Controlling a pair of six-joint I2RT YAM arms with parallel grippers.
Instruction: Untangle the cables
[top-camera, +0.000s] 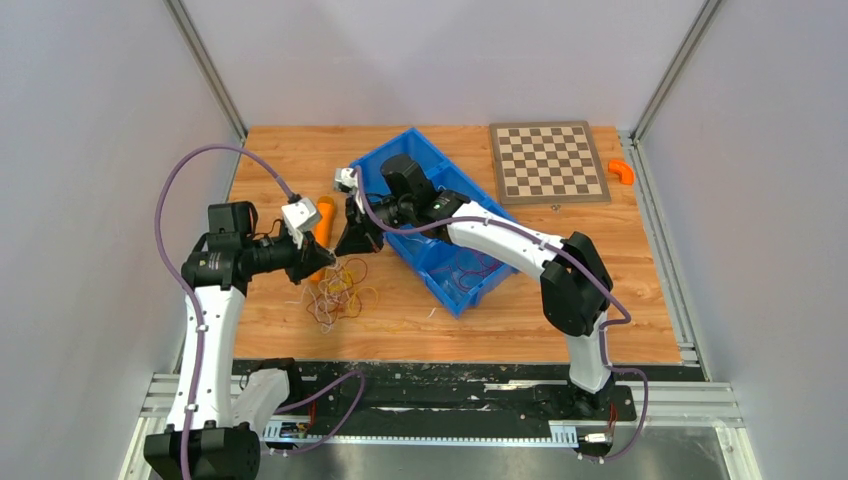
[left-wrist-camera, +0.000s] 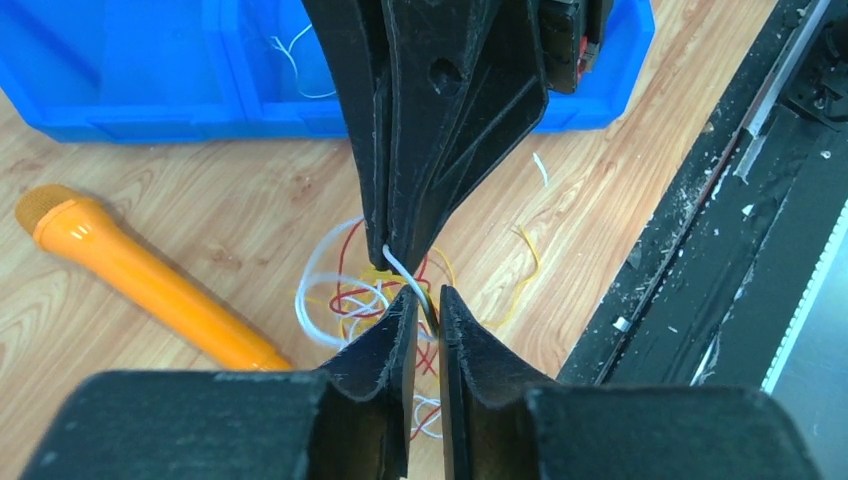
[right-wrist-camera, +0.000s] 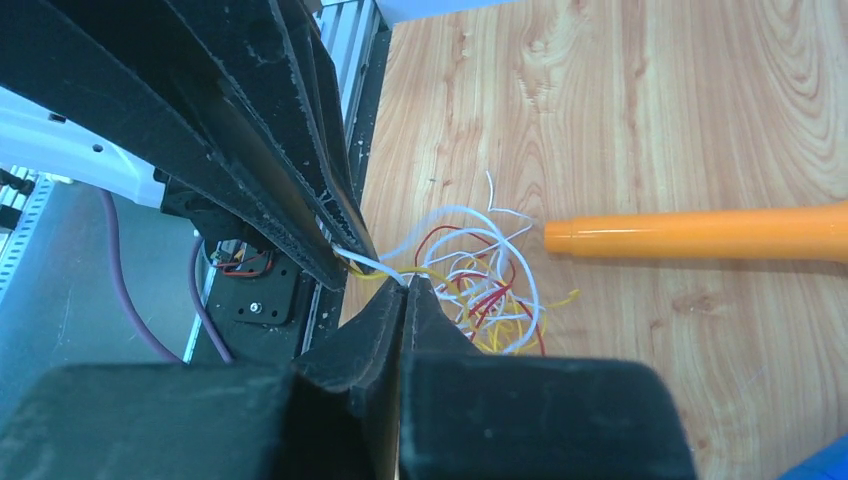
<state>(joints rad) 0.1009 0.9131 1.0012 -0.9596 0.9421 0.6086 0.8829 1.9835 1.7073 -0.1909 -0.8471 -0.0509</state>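
Observation:
The cables (top-camera: 337, 290) lie as a small tangle of white, red and yellow wires on the wooden table, and show below the fingers in the left wrist view (left-wrist-camera: 345, 295) and the right wrist view (right-wrist-camera: 485, 285). My left gripper (top-camera: 322, 258) hovers high above the tangle, shut (left-wrist-camera: 428, 302) on a white and a yellow strand. My right gripper (top-camera: 357, 240) meets it tip to tip, shut (right-wrist-camera: 407, 284) on the same white and yellow strands. A short stretch of cable runs between the two grippers.
An orange marker-like stick (top-camera: 325, 222) lies beside the tangle, behind the left gripper. A blue bin (top-camera: 455, 295) with a few loose wires stands to the right. A chessboard (top-camera: 548, 162) and a small orange piece (top-camera: 622, 172) are at the back right.

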